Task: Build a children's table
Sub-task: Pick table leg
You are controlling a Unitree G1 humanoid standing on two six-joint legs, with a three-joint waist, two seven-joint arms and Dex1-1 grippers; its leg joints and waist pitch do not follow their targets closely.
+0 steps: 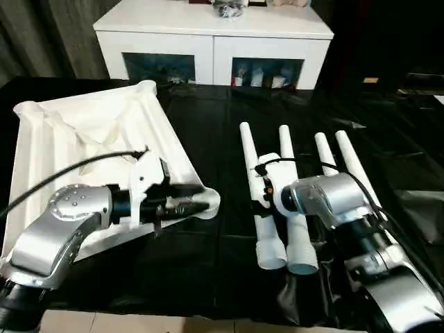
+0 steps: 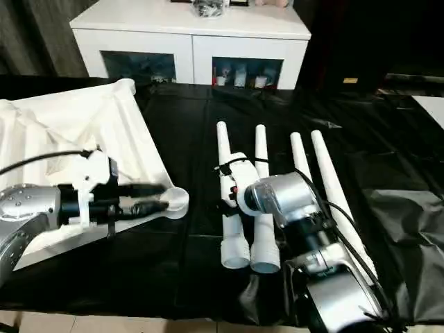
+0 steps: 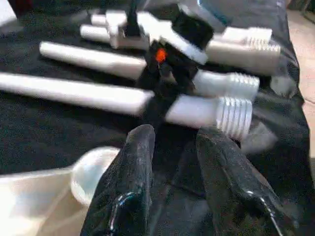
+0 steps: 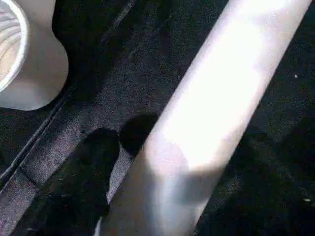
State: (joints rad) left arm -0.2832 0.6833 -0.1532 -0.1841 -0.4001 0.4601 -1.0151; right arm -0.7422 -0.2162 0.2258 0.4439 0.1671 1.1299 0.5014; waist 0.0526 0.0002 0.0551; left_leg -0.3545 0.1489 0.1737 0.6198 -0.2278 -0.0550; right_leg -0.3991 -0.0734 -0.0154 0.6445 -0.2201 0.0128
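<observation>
The tabletop point(image 1: 90, 139) lies upside down on the black cloth point(image 1: 208, 111), ribs up, on the robot's left. Four legs point(image 1: 277, 201) lie side by side to its right. The left gripper point(image 1: 198, 206) hovers at the tabletop's near corner socket point(image 2: 177, 199), fingers point(image 3: 129, 177) parted and holding nothing. The right gripper point(image 1: 262, 182) is down over the leftmost legs; whether it has gripped one, I can't tell. A white cabinet point(image 1: 215, 41) stands behind. No readable writing anywhere.
</observation>
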